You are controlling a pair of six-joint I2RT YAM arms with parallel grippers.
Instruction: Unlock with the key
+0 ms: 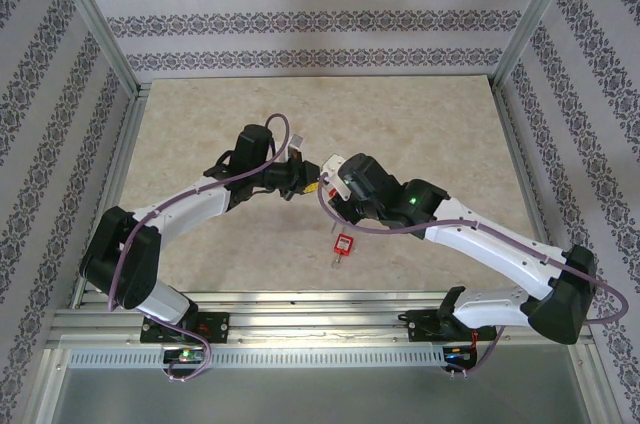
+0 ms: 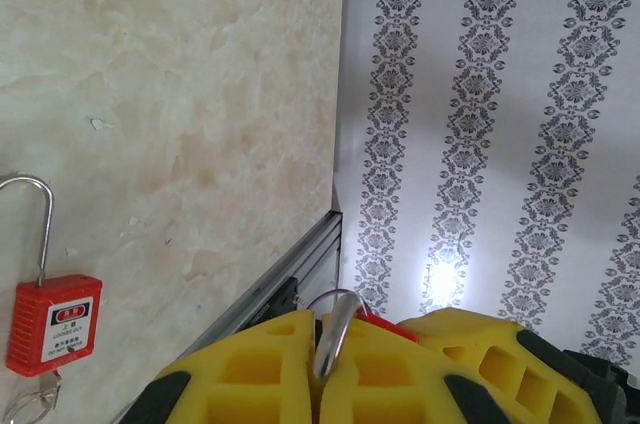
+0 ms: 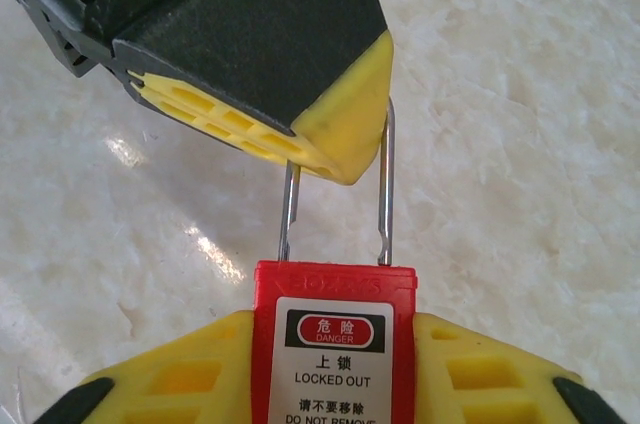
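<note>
So we reckon this is the set-up bit of the unlock, not the actual turning yet. The held padlock (image 3: pixel 335 374) is up off the bench (image 2: pixel 180 94), between the two arms. The left hand (image 2: pixel 320 359) is clenched on its thin silver shackle (image 3: pixel 385 194). The right hand (image 3: pixel 335 329) has the red body wedged between its chunky yellow fingers (image 3: pixel 480 374) with no gap we can spot, so we'd call that grasping too, though we can't tell how firmly. The key is the awkward part, because we can't pick it out for sure. A spare padlock (image 2: pixel 52 324) lies flat on the bench, well apart from both hands, and a thin wire ring (image 2: pixel 22 402) pokes out under its body, so our guess is the key hangs there. The next move probably calls for one hand to let go, fetch the key and line it up with the held lock's keyhole, which will be fiddly with something that tiny. Materials-wise, the body is glossy hard red plastic with a white DANGER / LOCKED OUT label. The round steel shackle is smooth and could swivel in the grip, the yellow fingers are ribbed, and the bench is a polished marble-look slab.
</note>
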